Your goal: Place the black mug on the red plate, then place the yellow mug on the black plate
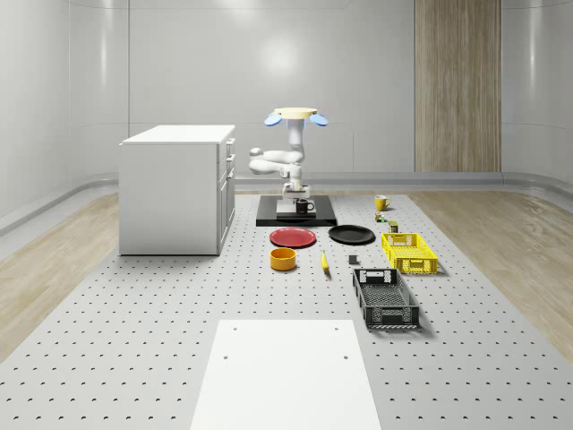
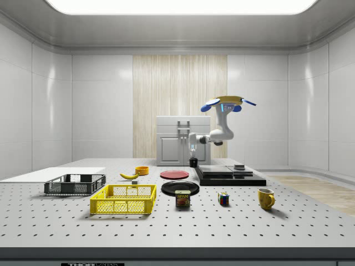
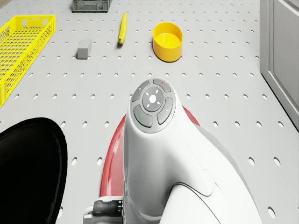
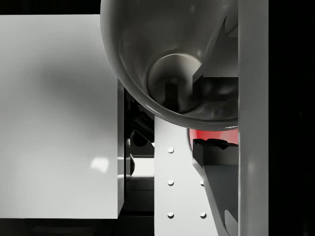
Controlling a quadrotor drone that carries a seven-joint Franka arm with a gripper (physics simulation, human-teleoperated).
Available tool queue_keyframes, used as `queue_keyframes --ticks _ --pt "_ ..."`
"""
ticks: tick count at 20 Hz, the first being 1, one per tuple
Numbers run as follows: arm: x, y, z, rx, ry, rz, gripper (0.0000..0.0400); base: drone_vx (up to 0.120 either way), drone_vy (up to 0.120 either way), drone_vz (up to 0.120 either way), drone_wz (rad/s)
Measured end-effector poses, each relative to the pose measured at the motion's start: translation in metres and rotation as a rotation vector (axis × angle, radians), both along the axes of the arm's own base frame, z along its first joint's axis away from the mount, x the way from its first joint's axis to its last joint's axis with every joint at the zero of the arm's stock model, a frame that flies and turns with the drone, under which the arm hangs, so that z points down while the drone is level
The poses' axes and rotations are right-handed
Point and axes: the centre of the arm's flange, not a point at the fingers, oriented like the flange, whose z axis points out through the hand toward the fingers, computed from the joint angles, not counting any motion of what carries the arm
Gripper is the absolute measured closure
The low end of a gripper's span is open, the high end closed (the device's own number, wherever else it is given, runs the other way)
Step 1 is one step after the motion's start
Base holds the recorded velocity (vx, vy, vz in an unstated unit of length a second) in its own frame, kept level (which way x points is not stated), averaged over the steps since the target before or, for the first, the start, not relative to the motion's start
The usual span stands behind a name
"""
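Drone (image 1: 295, 115) hovers above the black platform (image 1: 296, 215), beside the white cabinet (image 1: 177, 188), with the arm (image 1: 279, 161) bent down under it. Its gripper (image 1: 295, 199) hangs at the platform's near edge, clamped on the black mug (image 1: 303, 206); in the side view the mug (image 2: 193, 162) appears lifted clear of the table, though that is hard to judge. The wrist view looks into the mug's open mouth (image 4: 179, 64), with a finger (image 4: 253, 118) running along its rim and a sliver of red (image 4: 211, 135) under it.

Just in front of the platform lie the red plate (image 1: 293, 236) and, beside it, the black plate (image 1: 352, 235). The drone view has the arm's wrist covering most of the red plate (image 3: 112, 158), the black plate (image 3: 28, 168) next to it.

The yellow mug (image 1: 380, 203) stands well apart, toward the whole-scene view's right, near a small can (image 2: 182, 198) and a coloured cube (image 2: 223, 198). Nearer the camera sit a yellow bowl (image 1: 283, 258), a banana (image 1: 324, 262), a small grey block (image 1: 354, 260), a yellow crate (image 1: 408, 252) and a black crate (image 1: 385, 298). A white sheet (image 1: 285, 374) lies at the table's near end.
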Motion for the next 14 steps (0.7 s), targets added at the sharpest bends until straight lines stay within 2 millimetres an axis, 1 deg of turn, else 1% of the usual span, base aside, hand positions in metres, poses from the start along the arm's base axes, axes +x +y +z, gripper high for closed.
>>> queue_keyframes --ticks 9,10,14 --pt "0.0000 0.0000 0.0000 0.000 0.000 0.000 0.0290 0.120 0.000 0.000 0.000" --pt "0.0000 0.0000 0.0000 0.000 0.000 0.000 0.0290 0.120 0.000 -0.040 0.000" --pt "0.0000 0.0000 0.0000 0.000 0.000 0.000 0.0290 0.120 0.000 -0.120 0.000"
